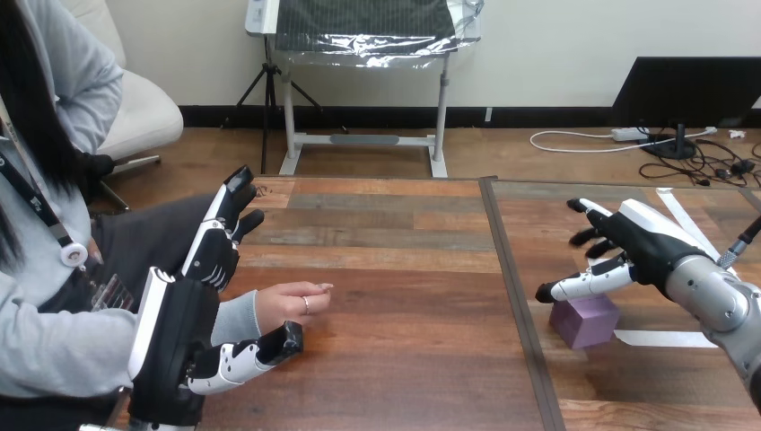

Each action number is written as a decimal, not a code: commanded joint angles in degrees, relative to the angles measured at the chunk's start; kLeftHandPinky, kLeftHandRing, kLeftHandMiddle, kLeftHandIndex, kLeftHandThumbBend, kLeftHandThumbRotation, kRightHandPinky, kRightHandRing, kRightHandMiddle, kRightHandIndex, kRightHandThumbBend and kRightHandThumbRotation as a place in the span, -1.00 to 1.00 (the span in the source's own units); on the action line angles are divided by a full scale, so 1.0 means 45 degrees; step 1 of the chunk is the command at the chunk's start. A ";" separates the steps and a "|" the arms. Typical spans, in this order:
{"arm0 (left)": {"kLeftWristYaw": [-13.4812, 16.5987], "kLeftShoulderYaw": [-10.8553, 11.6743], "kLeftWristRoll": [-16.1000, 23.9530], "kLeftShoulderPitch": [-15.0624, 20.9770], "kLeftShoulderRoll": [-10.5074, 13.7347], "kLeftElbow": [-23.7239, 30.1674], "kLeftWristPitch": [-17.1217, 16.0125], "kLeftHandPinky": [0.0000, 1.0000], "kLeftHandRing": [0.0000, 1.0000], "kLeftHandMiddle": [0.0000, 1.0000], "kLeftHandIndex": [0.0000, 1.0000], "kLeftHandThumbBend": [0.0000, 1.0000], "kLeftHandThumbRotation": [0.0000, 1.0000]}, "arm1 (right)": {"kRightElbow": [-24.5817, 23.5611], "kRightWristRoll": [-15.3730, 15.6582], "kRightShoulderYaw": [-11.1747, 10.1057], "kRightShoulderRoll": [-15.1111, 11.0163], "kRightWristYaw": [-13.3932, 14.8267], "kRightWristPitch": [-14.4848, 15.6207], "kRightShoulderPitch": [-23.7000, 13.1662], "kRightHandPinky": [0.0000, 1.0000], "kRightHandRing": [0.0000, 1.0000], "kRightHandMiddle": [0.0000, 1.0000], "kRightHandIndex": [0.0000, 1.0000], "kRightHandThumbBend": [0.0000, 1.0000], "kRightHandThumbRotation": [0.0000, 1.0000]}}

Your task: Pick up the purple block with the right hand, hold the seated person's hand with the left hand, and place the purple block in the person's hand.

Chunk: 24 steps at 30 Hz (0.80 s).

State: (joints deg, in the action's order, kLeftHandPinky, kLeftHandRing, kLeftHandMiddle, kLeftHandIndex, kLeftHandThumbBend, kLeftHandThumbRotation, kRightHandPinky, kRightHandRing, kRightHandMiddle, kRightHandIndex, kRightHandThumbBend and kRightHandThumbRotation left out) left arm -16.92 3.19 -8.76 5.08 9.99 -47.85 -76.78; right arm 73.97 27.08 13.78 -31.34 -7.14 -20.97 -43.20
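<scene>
The purple block [585,321] lies on the wooden table [404,296] at the right. My right hand [628,244] hovers just above and behind it, open, thumb stretched left over the block, fingers spread and not closed on it. At the left the person's hand [292,303] rests on the table, loosely curled. My left hand [208,296] is held open well above the person's wrist: fingers straight on the far side, thumb stretched right on the near side, higher than the wrist, not closed on it.
A dark seam [516,296] runs front to back between two table panels, just left of the block. White tape strips [664,338] lie on the right panel near the block. The person sits at the table's left side.
</scene>
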 commanded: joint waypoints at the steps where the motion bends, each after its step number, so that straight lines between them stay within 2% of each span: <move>1: -0.0050 0.0067 -0.0214 0.0755 0.0084 0.0090 -0.0156 0.81 0.93 0.97 0.90 1.00 0.28 | -0.0313 0.0220 0.0200 -0.0352 0.0503 -0.0357 -0.0877 1.00 1.00 1.00 1.00 1.00 -0.18; 12: -0.0146 0.0099 -0.0229 0.0752 0.0181 0.0074 -0.0264 0.84 0.95 0.98 0.92 1.00 0.29 | -0.0134 0.0450 0.0333 -0.0393 0.0876 -0.0497 -0.0792 1.00 1.00 1.00 1.00 1.00 -0.06; 24: -0.0240 0.0064 -0.0343 0.0698 0.0238 0.0081 -0.0237 0.84 0.96 0.98 0.92 1.00 0.29 | -0.0072 0.0399 0.0231 -0.0388 0.0999 -0.0414 -0.0726 1.00 1.00 1.00 1.00 1.00 -0.03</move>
State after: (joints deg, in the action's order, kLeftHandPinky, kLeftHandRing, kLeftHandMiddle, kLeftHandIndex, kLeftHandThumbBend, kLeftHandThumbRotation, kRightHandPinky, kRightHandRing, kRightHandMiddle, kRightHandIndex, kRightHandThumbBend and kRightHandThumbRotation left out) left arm -17.63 3.21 -9.38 5.08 10.41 -47.85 -76.79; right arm 74.19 29.16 15.09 -31.69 -4.56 -21.99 -43.20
